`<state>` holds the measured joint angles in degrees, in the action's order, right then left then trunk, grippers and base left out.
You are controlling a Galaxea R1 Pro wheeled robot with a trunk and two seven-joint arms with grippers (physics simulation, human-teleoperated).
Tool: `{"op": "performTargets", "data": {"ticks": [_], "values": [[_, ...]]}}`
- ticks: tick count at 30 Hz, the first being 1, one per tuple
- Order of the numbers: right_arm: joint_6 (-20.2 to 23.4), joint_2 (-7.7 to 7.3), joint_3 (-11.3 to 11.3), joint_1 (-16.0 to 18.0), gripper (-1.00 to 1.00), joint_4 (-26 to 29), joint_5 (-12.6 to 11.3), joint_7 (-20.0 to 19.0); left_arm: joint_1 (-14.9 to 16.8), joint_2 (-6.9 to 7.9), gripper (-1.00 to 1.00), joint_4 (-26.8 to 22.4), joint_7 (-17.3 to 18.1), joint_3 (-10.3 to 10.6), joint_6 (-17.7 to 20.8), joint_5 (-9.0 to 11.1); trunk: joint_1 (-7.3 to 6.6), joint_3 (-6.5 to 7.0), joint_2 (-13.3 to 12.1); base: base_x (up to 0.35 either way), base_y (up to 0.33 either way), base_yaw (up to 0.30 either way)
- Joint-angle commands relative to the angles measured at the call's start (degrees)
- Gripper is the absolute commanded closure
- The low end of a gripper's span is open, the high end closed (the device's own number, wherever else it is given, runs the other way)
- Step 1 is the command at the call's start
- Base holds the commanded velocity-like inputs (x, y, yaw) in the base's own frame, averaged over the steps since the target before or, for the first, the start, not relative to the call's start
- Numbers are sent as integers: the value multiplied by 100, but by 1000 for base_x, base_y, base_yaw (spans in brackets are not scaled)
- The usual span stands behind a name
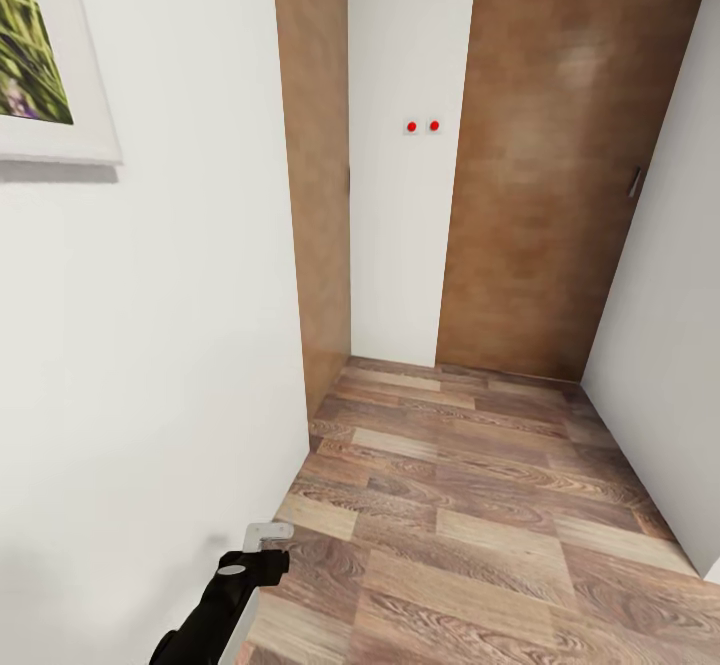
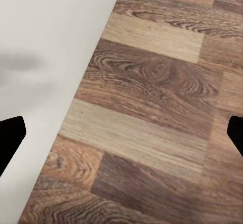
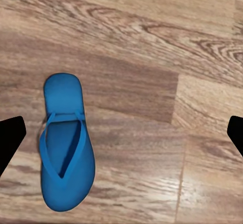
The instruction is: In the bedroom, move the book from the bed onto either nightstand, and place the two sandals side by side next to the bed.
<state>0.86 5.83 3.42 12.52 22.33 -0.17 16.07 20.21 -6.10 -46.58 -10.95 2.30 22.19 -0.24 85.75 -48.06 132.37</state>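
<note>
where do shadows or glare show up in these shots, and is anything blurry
Head view: the framed picture casts a soft shadow on the white wall below it; the brown door has a pale sheen. Left wrist view: a blurred grey shadow smudges the wall. Right wrist view: a bright glare patch on the wood floor beside the sharp blue sandal.

The framed picture (image 1: 35, 50) at upper left runs off the frame edge, its purple patch too blurred to read. In both wrist views my fingertips (image 2: 10, 140) are just dark corners cut by the side edges; in the head view my left arm (image 1: 215, 610) leaves the bottom edge.
</note>
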Motion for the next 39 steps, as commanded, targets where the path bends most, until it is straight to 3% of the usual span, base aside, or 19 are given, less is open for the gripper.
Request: {"op": "performTargets", "data": {"ticks": [1,27,39], "values": [[11,-3,36,19,-100,0,-4,39,2,2,-100,-8,-30,16,32,-2,21,-24,44,0,0,0],[20,21,100,127,-100,-5,16,5,3,12,-100,-9,-21,16,23,-2,593,-491,1087,0,0,0],[23,17,99,127,-100,-8,28,7,2,14,-100,-3,-21,16,16,-2,623,-804,1103,0,0,0]]}}
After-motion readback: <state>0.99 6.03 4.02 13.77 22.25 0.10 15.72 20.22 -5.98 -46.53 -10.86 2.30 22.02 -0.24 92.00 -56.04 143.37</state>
